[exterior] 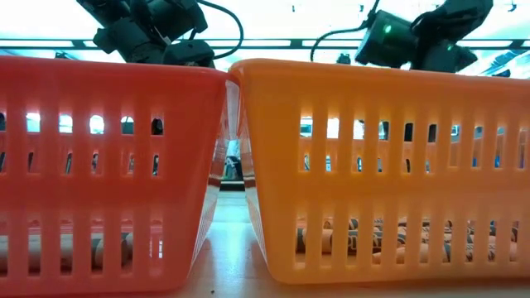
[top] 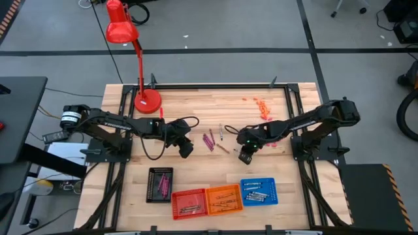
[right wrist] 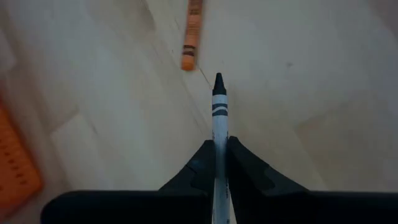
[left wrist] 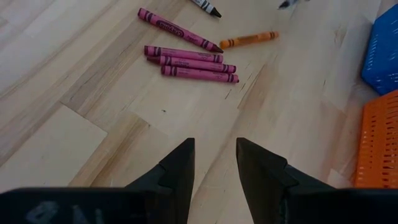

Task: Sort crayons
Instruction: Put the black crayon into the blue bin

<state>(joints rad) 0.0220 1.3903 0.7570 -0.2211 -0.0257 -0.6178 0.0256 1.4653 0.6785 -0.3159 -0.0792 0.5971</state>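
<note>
We see a big wooden tabletop [top: 196, 104] with a red lamp [top: 124, 32] standing at its far side. Near the front edge sit four baskets: black [top: 160, 184], red [top: 189, 203], orange [top: 224, 198] and blue [top: 259, 191]. Our left claw [left wrist: 214, 163] hangs over bare wood, its fingers spread apart and holding nothing. Just ahead of it lie four pink crayons [left wrist: 189, 62] and one orange crayon [left wrist: 249, 40]. Our right claw [right wrist: 219, 163] is pressed together, pinching a white crayon with a black tip [right wrist: 218, 112] above the tabletop, near the orange one.
</note>
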